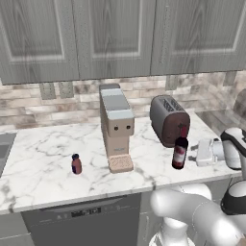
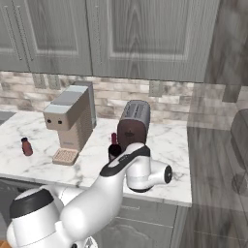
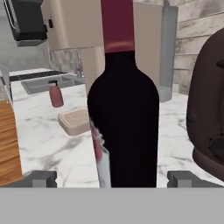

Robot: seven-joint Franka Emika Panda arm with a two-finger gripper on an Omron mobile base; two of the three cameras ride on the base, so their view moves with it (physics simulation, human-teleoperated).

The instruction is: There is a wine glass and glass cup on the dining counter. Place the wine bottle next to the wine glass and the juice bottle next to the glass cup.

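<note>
hand view | pincer (image 3: 112,177) spread wide, nothing gripped | one wine bottle (image 3: 123,109) | one juice bottle (image 3: 55,94)

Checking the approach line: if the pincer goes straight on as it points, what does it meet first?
The wine bottle, most likely: it stands dead ahead between the open fingers of the pincer, close in front, with the toaster off to one side.
</note>
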